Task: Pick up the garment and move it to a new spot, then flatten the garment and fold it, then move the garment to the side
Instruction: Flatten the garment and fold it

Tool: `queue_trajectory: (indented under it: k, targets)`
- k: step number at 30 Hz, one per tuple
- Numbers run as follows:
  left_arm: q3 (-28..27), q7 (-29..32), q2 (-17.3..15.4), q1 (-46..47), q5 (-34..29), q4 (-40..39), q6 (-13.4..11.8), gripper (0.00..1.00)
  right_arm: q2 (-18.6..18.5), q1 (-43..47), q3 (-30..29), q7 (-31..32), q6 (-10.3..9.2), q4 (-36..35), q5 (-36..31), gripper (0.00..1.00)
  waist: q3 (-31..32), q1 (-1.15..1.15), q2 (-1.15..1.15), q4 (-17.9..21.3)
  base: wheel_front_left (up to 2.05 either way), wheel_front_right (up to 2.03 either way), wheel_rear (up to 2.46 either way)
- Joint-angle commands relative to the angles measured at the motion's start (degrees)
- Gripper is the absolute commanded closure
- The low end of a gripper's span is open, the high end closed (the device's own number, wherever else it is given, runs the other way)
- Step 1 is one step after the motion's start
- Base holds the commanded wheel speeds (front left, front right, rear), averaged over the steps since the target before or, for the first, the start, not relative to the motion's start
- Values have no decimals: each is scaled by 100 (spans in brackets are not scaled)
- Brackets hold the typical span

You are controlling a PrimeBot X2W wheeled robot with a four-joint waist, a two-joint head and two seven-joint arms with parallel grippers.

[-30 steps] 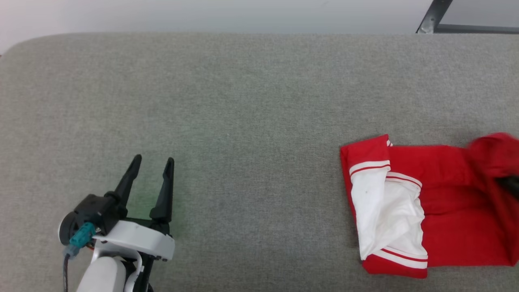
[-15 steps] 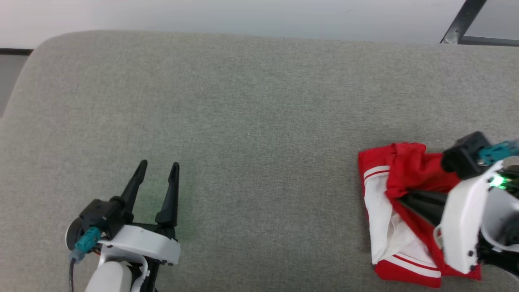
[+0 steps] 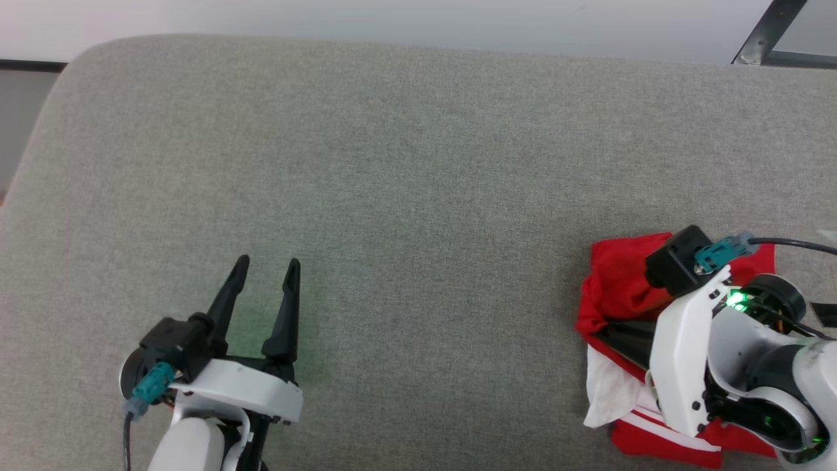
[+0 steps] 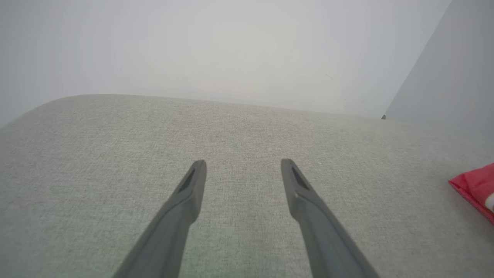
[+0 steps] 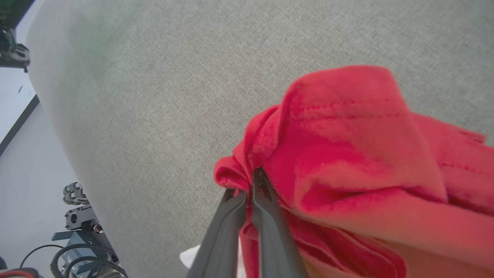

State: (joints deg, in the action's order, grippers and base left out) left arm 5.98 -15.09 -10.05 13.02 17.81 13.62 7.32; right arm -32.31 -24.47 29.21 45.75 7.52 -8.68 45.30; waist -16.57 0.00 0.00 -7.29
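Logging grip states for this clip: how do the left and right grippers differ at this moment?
The left gripper stands open and holds nothing; the right gripper is shut on a fold of the red garment. The left one is over bare grey surface, apart from the garment; the right one is in the bunched cloth. Both have two long dark fingers.

You see your right tool (image 5: 247, 184) with its fingers clamped together on a bunched fold of the red garment (image 5: 347, 135), which is heaped on the grey fabric tabletop (image 5: 173, 77). Cables (image 5: 83, 253) lie past its rounded edge.
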Motion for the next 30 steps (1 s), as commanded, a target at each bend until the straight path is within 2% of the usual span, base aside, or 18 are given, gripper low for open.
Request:
queue_trajectory:
  k: [1,8,10,11,17,23,30]
  targets:
    - [-2,-5,25,69,35,11,23,0,50,-107,125,-88,-5,125,-17,100,-13,0,0,-1,0,0,0]
    - [34,-5,28,94,59,14,24,0,97,-275,408,-283,-5,429,6,100,-19,0,0,-4,0,0,0]
    - [17,-5,13,89,70,19,24,0,87,-319,435,-348,-5,479,51,69,-3,0,0,11,0,0,0]
    - [1,-5,4,85,81,41,24,0,78,-333,442,-461,-5,500,102,0,33,0,0,39,0,0,0]
    - [0,-5,-44,82,90,93,24,0,36,-277,205,-832,-5,566,317,0,206,0,0,169,0,0,0]
    - [6,-5,-158,64,152,173,24,0,-147,-119,-309,-1494,-5,638,428,0,472,0,0,392,0,0,0]
    - [24,-6,-340,129,254,418,20,0,-327,229,-1011,-2423,-5,1226,293,0,763,0,0,626,0,0,0]
